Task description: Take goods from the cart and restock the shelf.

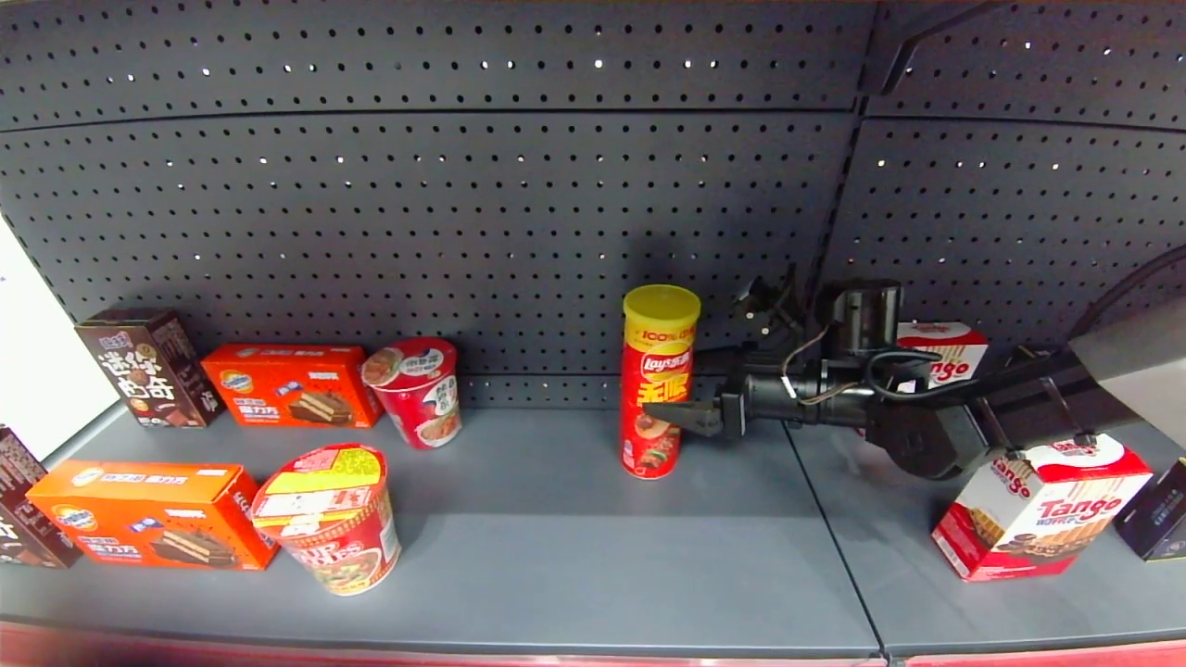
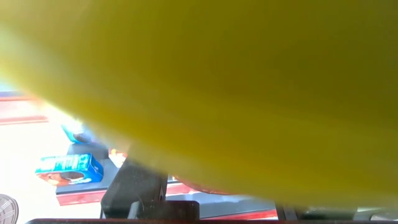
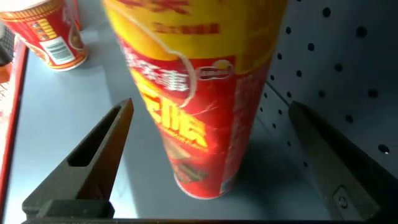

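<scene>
On smooth grey shelf point(image 1: 574, 556), tall cylindrical chip can point(image 1: 658, 389) upright, right pincer point(image 3: 211, 112) open around it.

1. Flat grey metal shelf point(image 1: 574, 556): smooth, matt paint.
2. Dark grey perforated metal back panel point(image 1: 417, 204): matt.
3. Tall red-and-yellow chip can point(image 1: 656, 398): glossy printed wrap; its yellow plastic lid point(image 1: 661, 304) is smooth, with a soft sheen.
4. Orange rectangular cardboard box point(image 1: 148, 514): glossy print.
5. Red paper noodle cup point(image 1: 329, 519): shiny film lid.
6. Right pincer point(image 3: 211, 107): matt black, hard-surfaced.
</scene>
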### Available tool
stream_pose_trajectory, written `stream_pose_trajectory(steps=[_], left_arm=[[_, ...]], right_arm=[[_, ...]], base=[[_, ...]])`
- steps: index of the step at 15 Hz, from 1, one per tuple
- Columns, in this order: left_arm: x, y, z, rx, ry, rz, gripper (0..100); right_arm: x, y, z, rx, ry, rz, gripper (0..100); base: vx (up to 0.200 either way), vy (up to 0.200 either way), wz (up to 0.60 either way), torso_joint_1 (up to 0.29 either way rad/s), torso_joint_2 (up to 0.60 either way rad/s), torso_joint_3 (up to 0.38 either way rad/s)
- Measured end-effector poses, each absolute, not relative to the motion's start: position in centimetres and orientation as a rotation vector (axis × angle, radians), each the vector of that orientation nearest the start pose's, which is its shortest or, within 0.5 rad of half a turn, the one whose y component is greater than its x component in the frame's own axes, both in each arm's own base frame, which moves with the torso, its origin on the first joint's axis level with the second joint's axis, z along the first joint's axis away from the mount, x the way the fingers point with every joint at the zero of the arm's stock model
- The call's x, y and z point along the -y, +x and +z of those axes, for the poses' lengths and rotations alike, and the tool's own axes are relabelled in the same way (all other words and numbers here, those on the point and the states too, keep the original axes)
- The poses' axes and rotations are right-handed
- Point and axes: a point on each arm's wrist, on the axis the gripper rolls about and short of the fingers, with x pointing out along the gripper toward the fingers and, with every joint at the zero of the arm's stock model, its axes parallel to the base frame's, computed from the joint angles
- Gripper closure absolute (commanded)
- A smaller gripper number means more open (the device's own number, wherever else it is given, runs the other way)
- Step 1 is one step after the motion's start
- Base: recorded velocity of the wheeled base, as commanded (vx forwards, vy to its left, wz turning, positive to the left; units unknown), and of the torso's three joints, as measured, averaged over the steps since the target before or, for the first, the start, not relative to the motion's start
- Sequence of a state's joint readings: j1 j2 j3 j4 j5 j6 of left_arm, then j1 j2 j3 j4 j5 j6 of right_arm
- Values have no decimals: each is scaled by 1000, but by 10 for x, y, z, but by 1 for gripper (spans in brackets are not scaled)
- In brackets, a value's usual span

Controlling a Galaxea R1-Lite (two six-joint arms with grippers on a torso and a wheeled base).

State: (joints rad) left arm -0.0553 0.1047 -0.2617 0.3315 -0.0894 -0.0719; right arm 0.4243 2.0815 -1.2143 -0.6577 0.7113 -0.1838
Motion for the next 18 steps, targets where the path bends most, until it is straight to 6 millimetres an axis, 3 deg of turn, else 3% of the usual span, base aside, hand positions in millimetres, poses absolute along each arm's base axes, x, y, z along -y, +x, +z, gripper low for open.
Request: stream_pose_trajectory(steps=[11,12,18], left_arm=[[0,-37,115,-182,-74,-136,100],[0,-37,115,-180,-75,-136,100],[0,-36,113,-188,-74,-133,100]], right_arm=[[-200,384,131,-145,-126,1170,0],[-201,385,129,-140,-126,1172,100],[-202,385,126,-147,-121,1162,100]], base=[[0,0,0,0,0,0],[0,0,0,0,0,0],[0,0,0,0,0,0]])
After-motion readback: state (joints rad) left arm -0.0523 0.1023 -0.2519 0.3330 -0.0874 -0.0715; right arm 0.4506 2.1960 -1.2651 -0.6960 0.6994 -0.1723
